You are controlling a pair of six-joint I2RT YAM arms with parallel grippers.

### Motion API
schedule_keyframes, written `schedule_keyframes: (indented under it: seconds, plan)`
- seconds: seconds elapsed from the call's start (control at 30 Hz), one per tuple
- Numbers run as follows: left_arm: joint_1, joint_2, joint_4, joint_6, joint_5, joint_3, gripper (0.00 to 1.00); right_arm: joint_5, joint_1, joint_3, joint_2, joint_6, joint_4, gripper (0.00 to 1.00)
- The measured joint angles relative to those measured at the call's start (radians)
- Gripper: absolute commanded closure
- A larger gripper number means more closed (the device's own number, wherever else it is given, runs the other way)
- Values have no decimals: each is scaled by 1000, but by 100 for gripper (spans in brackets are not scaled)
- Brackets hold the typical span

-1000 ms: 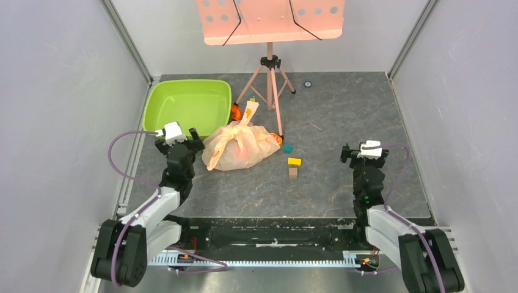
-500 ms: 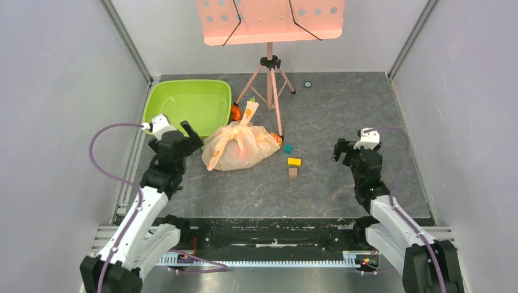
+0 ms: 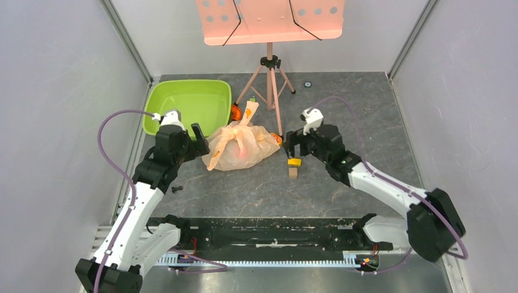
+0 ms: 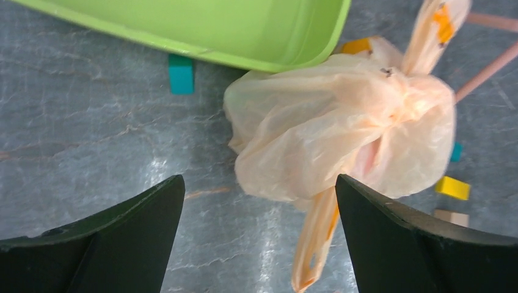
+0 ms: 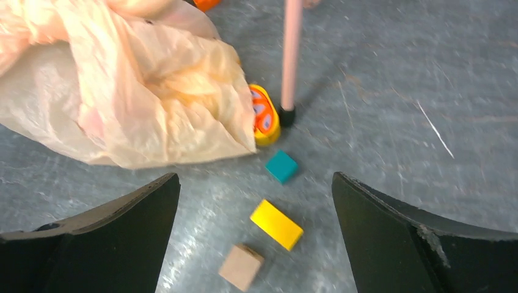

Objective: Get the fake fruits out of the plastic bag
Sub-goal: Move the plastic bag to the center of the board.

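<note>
- The plastic bag (image 3: 239, 146) lies on the left half of the bench (image 3: 354, 116), about midway between its near and far edges. It sits just off the near right corner of the lime green tub (image 3: 189, 104).
- The bag's top is gathered into a knot. One handle loop (image 3: 249, 111) points toward the far edge and another (image 4: 314, 244) trails toward the near edge.
- The fake fruits (image 3: 244, 148) show only as a pinkish-red blur through the thin film, so their kinds cannot be told.
- The left gripper (image 4: 258, 182) is just left of the bag with its jaws spread wide and holds nothing. In its wrist view the bag lies ahead, between the two fingers, and apart from both.
- The right gripper (image 5: 256, 177) is just right of the bag, also spread wide and empty. It hangs above a teal block (image 5: 281, 166), a yellow block (image 5: 276, 224) and a tan block (image 5: 241, 267).
- In the right wrist view the bag's crumpled right side lies ahead and to the left, apart from the fingers.
- A small orange and yellow object (image 5: 264, 116) touches the bag's right edge, beside a foot of the pink tripod stand (image 5: 289, 55).
</note>
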Motion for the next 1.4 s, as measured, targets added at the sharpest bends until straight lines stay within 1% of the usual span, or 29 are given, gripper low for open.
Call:
schedule_keyframes:
  seconds: [0.13,0.23,0.33,0.43,0.57,0.7,0.8,0.93,1.1,1.13,1.23,1.3,1.4]
  plan:
    - [0,23,-63,7,-57,3,0,14,40,169,130,-19,-78,2]
    - [0,21,-95,1,-121,16,0,63,43,237,163,-25,-133,2]
    - [0,-3,-118,-13,-175,22,0,127,43,238,128,-36,-185,1]
    - [0,-24,-128,-13,-179,25,0,158,42,238,88,-87,-226,1]
    - [0,-20,-140,-11,-159,39,0,192,37,235,69,-139,-251,1]
    - [0,-21,-134,11,-77,39,0,193,26,172,65,-160,-227,2]
    - [0,-31,-129,26,-36,39,0,145,25,82,51,-155,-183,2]
    - [0,-22,-127,48,-8,39,0,48,35,85,69,-129,-147,2]
    - [0,4,-133,49,18,39,0,-92,100,149,140,-100,-4,2]
    - [0,3,-132,50,22,39,0,-118,107,157,153,-96,24,5]
    - [0,2,-132,51,40,39,0,-187,122,188,215,-84,116,11]
    - [0,-1,-132,52,49,39,0,-213,125,227,269,-81,142,14]
    - [0,-11,-132,53,64,38,0,-245,133,316,374,-83,167,15]
